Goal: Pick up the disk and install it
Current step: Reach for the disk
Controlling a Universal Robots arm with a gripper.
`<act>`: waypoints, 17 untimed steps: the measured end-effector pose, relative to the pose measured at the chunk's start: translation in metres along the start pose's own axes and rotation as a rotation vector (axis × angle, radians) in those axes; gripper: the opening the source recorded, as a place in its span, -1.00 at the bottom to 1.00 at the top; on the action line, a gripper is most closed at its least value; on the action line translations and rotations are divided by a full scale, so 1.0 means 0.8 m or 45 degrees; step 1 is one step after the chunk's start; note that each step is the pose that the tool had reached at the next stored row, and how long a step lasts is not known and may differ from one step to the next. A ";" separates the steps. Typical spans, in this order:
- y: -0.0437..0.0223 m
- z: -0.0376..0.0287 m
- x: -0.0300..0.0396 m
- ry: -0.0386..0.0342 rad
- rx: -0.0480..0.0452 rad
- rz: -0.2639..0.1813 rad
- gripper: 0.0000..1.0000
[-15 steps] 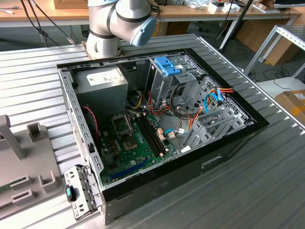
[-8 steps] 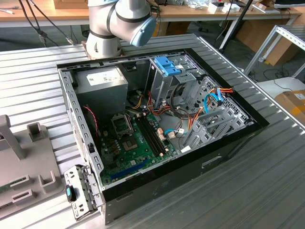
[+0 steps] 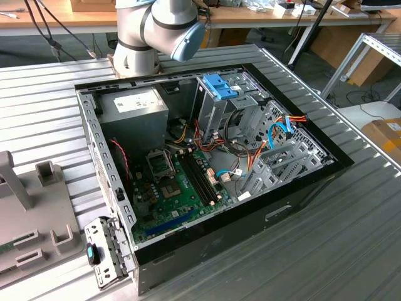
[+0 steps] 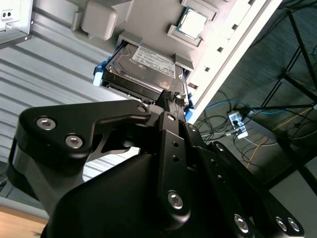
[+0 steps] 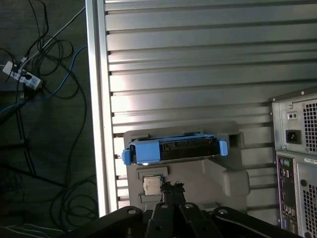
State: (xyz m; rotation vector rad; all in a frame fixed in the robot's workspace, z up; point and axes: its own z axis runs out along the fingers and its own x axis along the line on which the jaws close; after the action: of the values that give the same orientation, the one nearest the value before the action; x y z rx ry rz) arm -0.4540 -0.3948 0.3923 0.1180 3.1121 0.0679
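- At the exterior view's left, a grey holder point(image 3: 37, 207) stands on the ribbed metal worktop point(image 3: 351, 238).
- Just beside the holder, near the corner of the case, lies a small metal piece with a blue latch point(image 3: 103, 254).
- Further right is the open computer case point(image 3: 269, 210), with its board, cables and drive cage visible inside.
- Behind the case rises the base of the arm point(image 3: 156, 28).
- In the first wrist view, loose cables point(image 5: 49, 74) lie on the floor beside the worktop edge.
- The disk point(image 5: 171, 150) point(image 4: 143, 69) sits in a slot of the grey holder, on the worktop and outside the case. Its blue bracket is around it.
- A square processor chip point(image 5: 152, 184) rests in the same holder, near the disk.
- The end effector point(image 5: 172, 187) point(image 4: 173, 96) hangs over the holder, close to the disk but apart from it. Its fingertips are drawn together and hold nothing.
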 end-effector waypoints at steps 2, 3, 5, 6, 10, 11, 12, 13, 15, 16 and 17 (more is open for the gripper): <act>0.0006 0.0001 0.0000 0.0000 0.000 0.000 -0.79; 0.0006 0.0001 0.0001 0.0001 0.000 0.000 -0.79; 0.0008 0.0000 0.0001 0.0002 0.000 0.000 -0.79; 0.0008 0.0000 0.0001 0.0001 0.000 0.000 -0.79; 0.0009 0.0000 0.0003 0.0001 0.000 0.000 -0.79; 0.0008 0.0000 0.0003 0.0001 0.000 0.000 -0.79; 0.0011 0.0000 0.0007 0.0001 0.000 0.000 -0.79; 0.0016 0.0001 0.0011 0.0000 0.000 0.000 -0.79; 0.0074 0.0008 0.0016 0.0001 0.000 0.000 -0.79; 0.0118 0.0014 0.0019 0.0001 0.000 0.000 -0.79; 0.0160 0.0020 0.0024 0.0001 0.000 0.000 -0.79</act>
State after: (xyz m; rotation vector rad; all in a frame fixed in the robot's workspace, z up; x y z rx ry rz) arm -0.4549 -0.3818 0.3912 0.1180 3.1121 0.0682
